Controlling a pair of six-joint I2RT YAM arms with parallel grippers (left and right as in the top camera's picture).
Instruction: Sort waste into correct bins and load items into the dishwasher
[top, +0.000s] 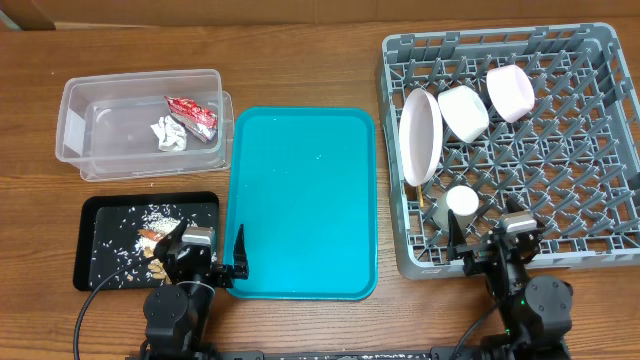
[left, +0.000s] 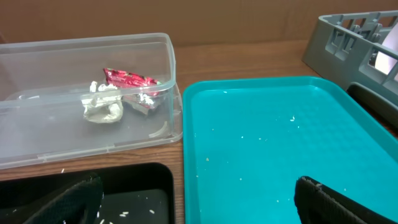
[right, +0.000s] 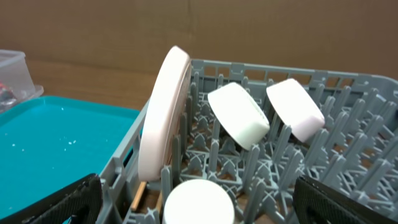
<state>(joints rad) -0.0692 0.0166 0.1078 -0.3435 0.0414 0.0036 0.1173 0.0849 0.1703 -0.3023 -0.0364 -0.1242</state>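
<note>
The grey dish rack (top: 590, 130) at the right holds a white plate (top: 419, 135) on edge, two white bowls (top: 463, 111) (top: 509, 92) and a white cup (top: 462, 201). They also show in the right wrist view: the plate (right: 163, 118), a bowl (right: 238, 116), the cup (right: 199, 202). The clear bin (top: 90, 140) at the left holds a red wrapper (top: 190, 113) and crumpled white paper (top: 168, 134). The black tray (top: 100, 235) holds rice and food scraps. My left gripper (top: 208, 258) is open and empty at the near edge. My right gripper (top: 495, 245) is open and empty over the rack's near edge.
A teal tray (top: 300, 200) lies in the middle with only a few grains on it. A thin wooden stick (right: 139, 196) lies in the rack beside the plate. The table top is brown wood.
</note>
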